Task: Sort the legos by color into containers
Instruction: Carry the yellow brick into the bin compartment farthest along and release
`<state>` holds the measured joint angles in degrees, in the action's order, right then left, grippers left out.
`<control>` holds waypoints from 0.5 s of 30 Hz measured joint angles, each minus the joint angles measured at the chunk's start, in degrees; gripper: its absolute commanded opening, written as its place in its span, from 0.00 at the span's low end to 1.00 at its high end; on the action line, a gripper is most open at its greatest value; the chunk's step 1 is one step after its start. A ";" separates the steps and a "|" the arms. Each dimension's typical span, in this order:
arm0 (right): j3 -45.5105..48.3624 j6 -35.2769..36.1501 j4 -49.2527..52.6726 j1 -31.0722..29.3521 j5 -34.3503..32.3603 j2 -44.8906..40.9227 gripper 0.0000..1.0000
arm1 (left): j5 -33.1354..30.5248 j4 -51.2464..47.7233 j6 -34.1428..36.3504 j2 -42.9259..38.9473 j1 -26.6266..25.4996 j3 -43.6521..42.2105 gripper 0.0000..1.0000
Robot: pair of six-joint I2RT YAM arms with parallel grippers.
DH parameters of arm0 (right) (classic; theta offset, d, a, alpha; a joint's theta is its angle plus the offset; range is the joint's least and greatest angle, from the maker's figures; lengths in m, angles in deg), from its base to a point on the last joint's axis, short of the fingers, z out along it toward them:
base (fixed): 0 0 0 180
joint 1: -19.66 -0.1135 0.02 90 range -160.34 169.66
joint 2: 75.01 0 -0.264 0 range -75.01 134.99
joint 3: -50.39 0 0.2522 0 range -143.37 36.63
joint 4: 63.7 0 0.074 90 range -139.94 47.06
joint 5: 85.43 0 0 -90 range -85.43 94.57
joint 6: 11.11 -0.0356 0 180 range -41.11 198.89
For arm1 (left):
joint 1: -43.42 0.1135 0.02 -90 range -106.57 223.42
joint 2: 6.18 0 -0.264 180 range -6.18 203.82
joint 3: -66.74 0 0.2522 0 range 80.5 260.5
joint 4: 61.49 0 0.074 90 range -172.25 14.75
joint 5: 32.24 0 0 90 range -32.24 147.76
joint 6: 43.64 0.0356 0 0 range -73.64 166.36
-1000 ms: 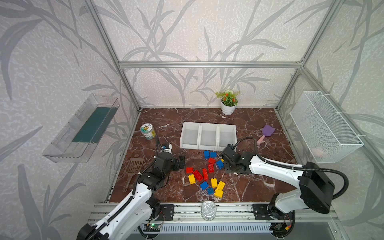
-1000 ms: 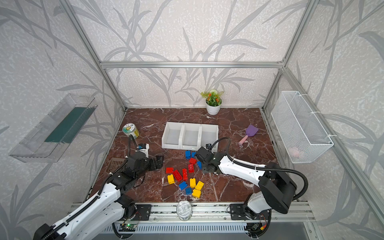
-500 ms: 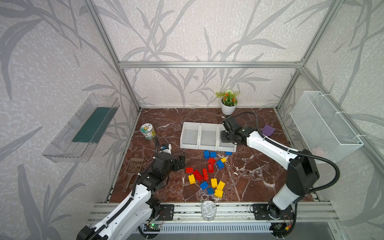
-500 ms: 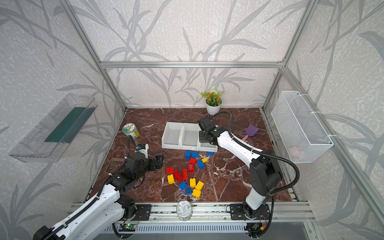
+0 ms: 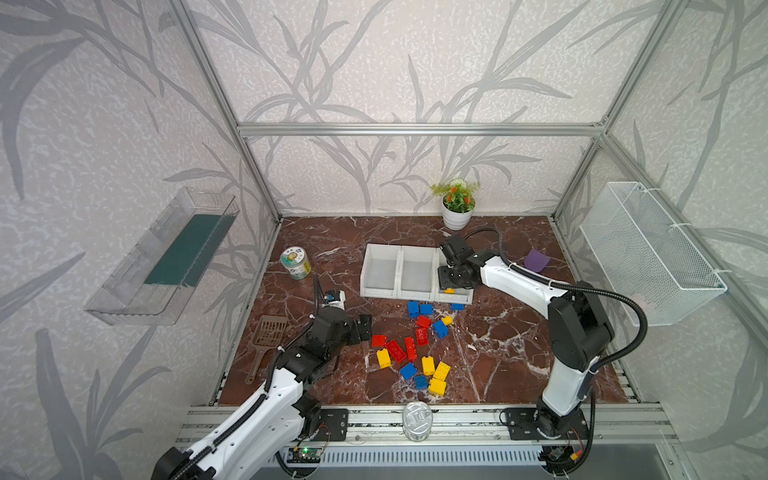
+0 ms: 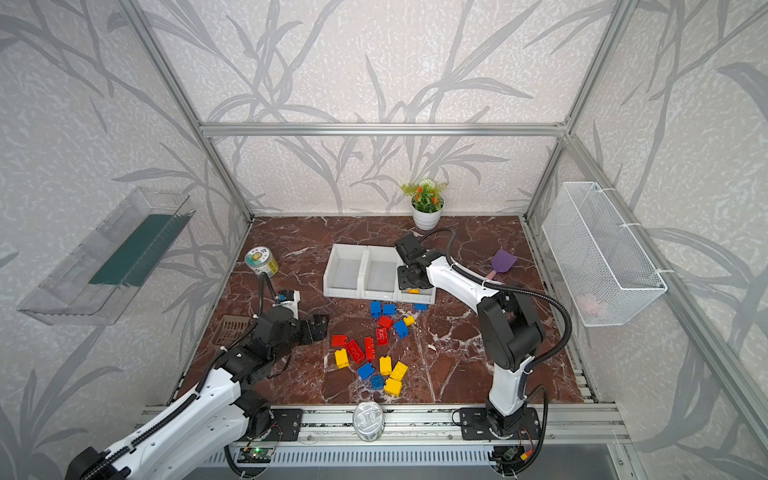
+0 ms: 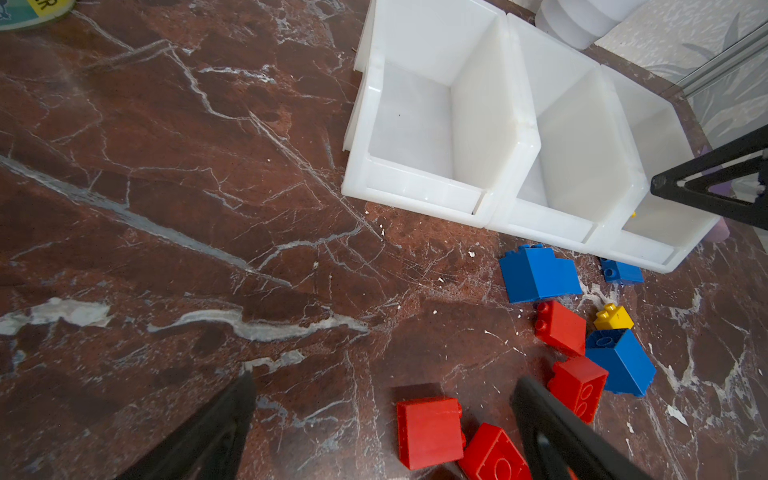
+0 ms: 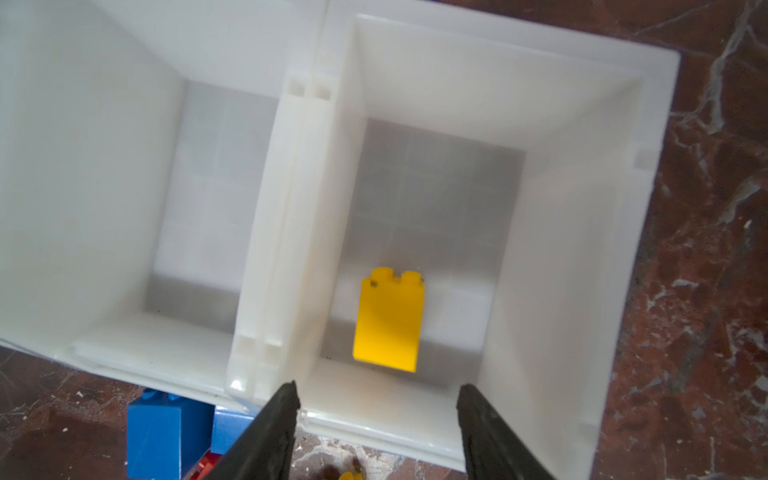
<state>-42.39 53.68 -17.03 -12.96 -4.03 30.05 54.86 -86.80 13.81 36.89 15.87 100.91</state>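
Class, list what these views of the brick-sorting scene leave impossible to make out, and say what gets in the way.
Right-end bin, both top views: inside mostly covered by the right gripper.
Yellow brick, right wrist view: blurred, so resting or falling is unclear.
Pink item in the wire basket, a top view: too small, behind mesh.
Can, left wrist view: label cut off by the frame edge.

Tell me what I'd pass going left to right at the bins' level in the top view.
clear wall tray → green-labelled tin → containers → purple scoop → white wire basket
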 measured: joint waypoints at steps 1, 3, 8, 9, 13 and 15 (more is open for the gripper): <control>0.00 0.02 0.04 0.00 0.07 -0.11 0.65 | -0.04 -0.20 -0.04 0.13 -0.37 0.00 0.99; 0.02 0.04 0.35 0.02 0.28 -0.61 0.65 | -0.20 -0.72 -0.07 0.26 -1.11 0.00 0.99; 4.09 0.24 0.42 -0.26 1.60 -7.93 0.65 | -0.61 -1.75 -0.07 0.28 -4.00 0.00 0.97; 5.88 0.22 0.37 -0.44 1.66 -10.64 0.66 | -0.68 -1.90 -0.04 0.39 -4.72 0.00 0.96; 13.75 -0.33 0.50 -1.44 1.62 -21.31 0.66 | -0.92 -2.56 0.24 2.32 -7.98 0.15 0.95; 17.84 -0.96 0.76 -2.10 1.64 -25.46 0.66 | -0.87 -3.08 0.63 3.98 -9.40 0.63 0.94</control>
<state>-24.56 52.72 -16.27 -15.06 -2.39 4.59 53.99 -89.88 14.44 40.87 6.48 101.54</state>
